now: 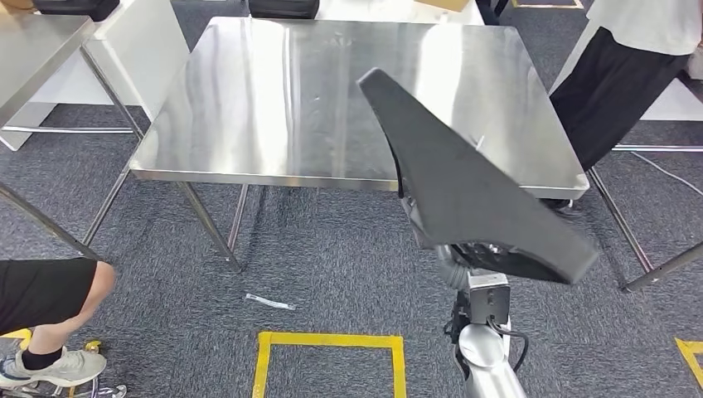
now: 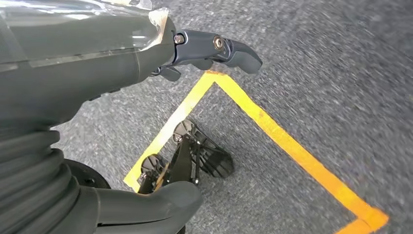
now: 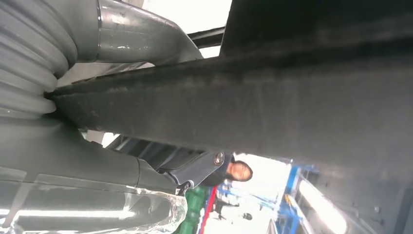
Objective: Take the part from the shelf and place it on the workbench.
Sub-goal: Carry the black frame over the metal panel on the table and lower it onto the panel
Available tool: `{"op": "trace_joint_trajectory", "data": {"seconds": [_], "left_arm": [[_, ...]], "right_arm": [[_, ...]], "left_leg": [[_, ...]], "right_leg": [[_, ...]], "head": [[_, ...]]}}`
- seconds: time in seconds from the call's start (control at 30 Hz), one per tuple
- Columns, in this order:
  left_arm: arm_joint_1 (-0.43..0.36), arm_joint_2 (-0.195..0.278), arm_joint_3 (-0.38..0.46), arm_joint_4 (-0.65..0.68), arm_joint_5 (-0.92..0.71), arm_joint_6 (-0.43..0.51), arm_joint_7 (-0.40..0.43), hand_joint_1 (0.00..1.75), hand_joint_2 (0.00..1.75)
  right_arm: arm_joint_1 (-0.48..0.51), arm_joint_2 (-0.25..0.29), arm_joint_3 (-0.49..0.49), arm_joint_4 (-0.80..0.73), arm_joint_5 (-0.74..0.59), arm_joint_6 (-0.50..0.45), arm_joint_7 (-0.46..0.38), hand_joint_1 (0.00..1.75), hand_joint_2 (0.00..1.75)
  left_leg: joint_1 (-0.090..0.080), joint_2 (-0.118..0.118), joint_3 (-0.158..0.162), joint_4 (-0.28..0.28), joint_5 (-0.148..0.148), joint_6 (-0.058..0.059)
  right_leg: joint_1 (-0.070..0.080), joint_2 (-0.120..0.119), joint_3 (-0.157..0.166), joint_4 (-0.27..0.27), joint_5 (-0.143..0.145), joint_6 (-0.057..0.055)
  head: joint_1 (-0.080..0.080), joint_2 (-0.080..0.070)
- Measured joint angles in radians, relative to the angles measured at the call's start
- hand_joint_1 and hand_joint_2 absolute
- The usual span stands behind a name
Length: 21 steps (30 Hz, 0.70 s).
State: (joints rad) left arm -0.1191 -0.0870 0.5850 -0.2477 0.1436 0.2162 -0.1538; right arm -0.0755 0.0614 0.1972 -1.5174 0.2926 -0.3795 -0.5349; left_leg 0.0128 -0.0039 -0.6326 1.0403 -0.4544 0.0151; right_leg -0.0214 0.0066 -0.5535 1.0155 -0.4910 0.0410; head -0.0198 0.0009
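Observation:
The part is a long, flat black piece, widest in the middle and narrowing toward both ends. It slants up over the front right corner of the steel workbench, held above its top. My right hand grips it from underneath near its middle and is mostly hidden by it. In the right wrist view the part runs across the picture, clamped between the thumb and the fingers. My left hand hangs over the carpet with its fingers apart and nothing in it.
A person in black trousers stands at the workbench's right side. Another person's leg and shoe are at the lower left. A second steel table stands far left. Yellow floor tape and a white scrap lie in front.

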Motion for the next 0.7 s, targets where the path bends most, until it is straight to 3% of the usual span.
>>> {"op": "trace_joint_trajectory", "data": {"seconds": [0.1, 0.13, 0.2, 0.27, 0.3, 0.37, 0.43, 0.47, 0.53, 0.6, 0.63, 0.7], "left_arm": [[-0.006, -0.006, 0.000, 0.000, -0.006, 0.001, -0.002, 0.00, 1.75], [-0.011, -0.007, 0.000, -0.001, -0.009, 0.002, -0.002, 0.00, 1.75], [-0.017, -0.010, -0.001, -0.001, -0.015, 0.003, -0.002, 0.00, 1.75], [-0.018, -0.014, -0.002, -0.001, -0.021, 0.003, -0.002, 0.00, 1.75], [-0.017, -0.016, -0.002, -0.001, -0.023, 0.003, -0.002, 0.00, 1.75], [-0.017, -0.019, -0.003, -0.001, -0.024, 0.002, -0.002, 0.00, 1.75], [-0.018, -0.022, -0.003, -0.001, -0.025, -0.001, -0.002, 0.00, 1.75], [-0.018, -0.024, -0.003, -0.001, -0.026, -0.003, -0.002, 0.00, 1.75], [-0.019, -0.026, -0.004, -0.001, -0.029, -0.008, -0.001, 0.00, 1.75], [-0.020, -0.028, -0.004, -0.001, -0.033, -0.012, 0.000, 0.00, 1.75], [-0.020, -0.028, -0.004, -0.002, -0.035, -0.014, 0.002, 0.00, 1.75], [-0.021, -0.029, -0.005, -0.002, -0.041, -0.016, 0.005, 0.00, 1.75]], "right_arm": [[0.013, -0.006, -0.008, -0.024, -0.005, 0.005, -0.011, 1.73, 1.75], [0.016, -0.009, -0.012, -0.032, -0.006, 0.006, -0.012, 1.73, 1.75], [0.030, -0.016, -0.021, -0.042, -0.006, 0.006, -0.012, 1.73, 1.75], [0.050, -0.022, -0.029, -0.051, -0.007, 0.005, -0.012, 1.73, 1.75], [0.057, -0.024, -0.033, -0.055, -0.007, 0.005, -0.012, 1.73, 1.75], [0.064, -0.027, -0.038, -0.063, -0.007, 0.005, -0.012, 1.73, 1.75], [0.067, -0.031, -0.042, -0.073, -0.007, 0.006, -0.012, 1.73, 1.75], [0.069, -0.031, -0.043, -0.079, -0.008, 0.006, -0.012, 1.73, 1.75], [0.076, -0.032, -0.047, -0.092, -0.009, 0.008, -0.011, 1.73, 1.75], [0.082, -0.033, -0.053, -0.105, -0.009, 0.012, -0.010, 1.73, 1.75], [0.084, -0.033, -0.057, -0.112, -0.010, 0.014, -0.010, 1.73, 1.75], [0.087, -0.033, -0.063, -0.124, -0.011, 0.021, -0.008, 1.73, 1.75]], "left_leg": [[0.001, 0.000, 0.016, -0.010, 0.012, 0.022], [0.001, 0.000, 0.021, -0.012, 0.010, 0.028], [-0.002, 0.000, 0.029, -0.012, 0.002, 0.038], [-0.005, -0.003, 0.038, -0.012, -0.007, 0.042], [-0.006, -0.004, 0.042, -0.012, -0.010, 0.042], [-0.007, -0.006, 0.054, -0.012, -0.018, 0.040], [-0.011, -0.007, 0.065, -0.011, -0.030, 0.034], [-0.013, -0.006, 0.070, -0.011, -0.036, 0.030], [-0.017, -0.006, 0.075, -0.014, -0.045, 0.021], [-0.014, -0.005, 0.076, -0.010, -0.052, 0.011], [-0.013, -0.004, 0.068, 0.010, -0.064, 0.005], [-0.008, -0.002, 0.017, 0.113, -0.111, -0.006]], "right_leg": [[-0.001, -0.002, -0.011, 0.035, -0.024, 0.013], [0.000, -0.003, -0.036, 0.085, -0.044, 0.011], [0.001, -0.003, -0.116, 0.225, -0.091, 0.005], [0.002, -0.003, -0.171, 0.301, -0.101, 0.008], [0.003, -0.003, -0.176, 0.295, -0.089, 0.012], [0.004, -0.003, -0.142, 0.197, -0.034, 0.020], [0.011, -0.004, -0.087, 0.066, 0.027, 0.018], [0.015, -0.004, -0.068, 0.026, 0.044, 0.013], [0.021, -0.004, -0.054, 0.005, 0.052, 0.001], [0.011, -0.002, -0.048, 0.001, 0.051, -0.008], [0.005, -0.002, -0.042, -0.003, 0.049, -0.014], [0.000, -0.002, -0.029, -0.006, 0.042, -0.026]], "head": [[0.001, 0.000], [0.001, 0.000], [0.002, 0.000], [0.001, 0.000], [0.001, 0.000], [0.002, 0.000], [0.002, 0.000], [0.001, 0.000], [0.000, 0.000], [0.000, 0.000], [0.000, 0.000], [0.000, 0.000]]}}
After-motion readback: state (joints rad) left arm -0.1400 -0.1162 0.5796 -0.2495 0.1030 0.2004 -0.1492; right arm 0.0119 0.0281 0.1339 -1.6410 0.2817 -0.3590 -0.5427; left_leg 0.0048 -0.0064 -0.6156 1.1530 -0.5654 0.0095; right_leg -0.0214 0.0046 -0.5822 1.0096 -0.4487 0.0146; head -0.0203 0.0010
